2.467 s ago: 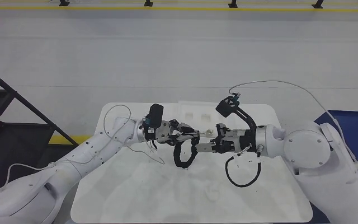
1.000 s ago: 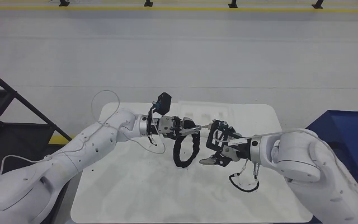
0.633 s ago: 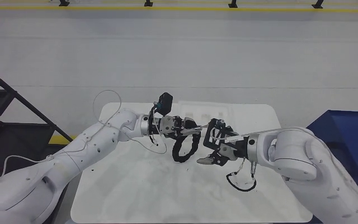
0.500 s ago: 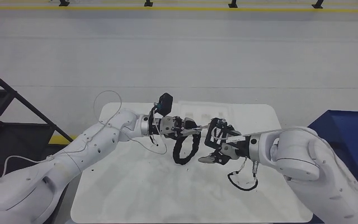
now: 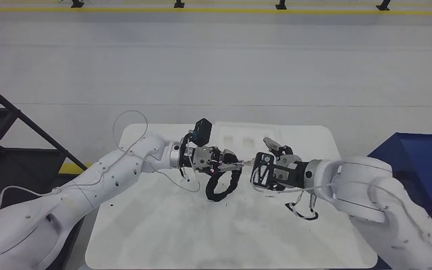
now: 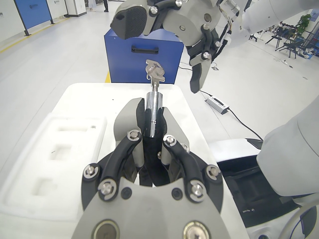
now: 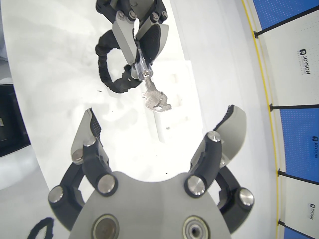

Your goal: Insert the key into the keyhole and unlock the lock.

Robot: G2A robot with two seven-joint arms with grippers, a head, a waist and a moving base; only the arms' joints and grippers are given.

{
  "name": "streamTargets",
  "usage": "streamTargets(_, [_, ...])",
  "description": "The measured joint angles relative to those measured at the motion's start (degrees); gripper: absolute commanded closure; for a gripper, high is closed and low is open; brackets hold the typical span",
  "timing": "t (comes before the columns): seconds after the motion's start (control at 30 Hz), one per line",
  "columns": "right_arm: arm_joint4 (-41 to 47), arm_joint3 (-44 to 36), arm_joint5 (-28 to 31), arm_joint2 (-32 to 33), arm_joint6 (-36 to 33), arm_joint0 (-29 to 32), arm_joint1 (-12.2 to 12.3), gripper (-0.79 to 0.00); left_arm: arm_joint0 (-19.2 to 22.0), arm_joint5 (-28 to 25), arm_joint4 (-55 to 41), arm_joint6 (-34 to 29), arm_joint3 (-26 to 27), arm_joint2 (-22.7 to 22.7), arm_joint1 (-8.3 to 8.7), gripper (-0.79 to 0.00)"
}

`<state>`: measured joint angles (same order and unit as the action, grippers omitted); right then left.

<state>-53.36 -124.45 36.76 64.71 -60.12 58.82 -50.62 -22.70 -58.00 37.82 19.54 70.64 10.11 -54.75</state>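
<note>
Centrally over the desk [image 5: 202, 229], the left claw [image 6: 150, 110] pinches the lock [image 6: 154, 105] by its chrome barrel; the right claw [image 7: 162, 115], spread, faces it from 3 o'clock. The key [image 7: 155, 98] sits in the keyhole, ungripped. Best next: close squarely on its flat head, then twist about the barrel's axis.

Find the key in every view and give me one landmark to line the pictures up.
Top view: key near table centre, between left gripper and right gripper.
Left wrist view: key sticks out of the lock cylinder clamped in the left gripper.
Right wrist view: key sits in the lock cylinder's end, ahead of the open right gripper.
Shared landmark: the left gripper shut on the lock cylinder.
</note>
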Motion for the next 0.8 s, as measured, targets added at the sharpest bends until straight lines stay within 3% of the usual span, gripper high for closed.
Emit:
streamTargets(0.1, [-3.5, -0.7, -0.2, -0.8, 1.1, 0.4, 0.0, -0.489, 0.2, 0.0, -0.6, -0.8, 0.5, -0.4, 0.34, 0.0])
streamTargets(0.33, [-9.7, -2.4, -0.4, -2.1, 3.1, 1.5, -0.1, -0.391, 0.0, 0.0, -2.0, -2.6, 1.1, -0.4, 0.74, 0.0])
streamTargets(0.57, [-11.6, -3.1, -0.5, -2.6, 3.6, 1.9, -0.1, -0.354, 0.0, 0.0, -3.0, -3.6, 1.5, -0.4, 0.86, 0.0])
streamTargets(0.8, [-11.9, -3.7, -0.7, -2.5, 3.7, 2.3, -0.1, -0.203, 0.0, 0.0, -3.5, -4.2, 1.7, -0.4, 0.94, 0.0])
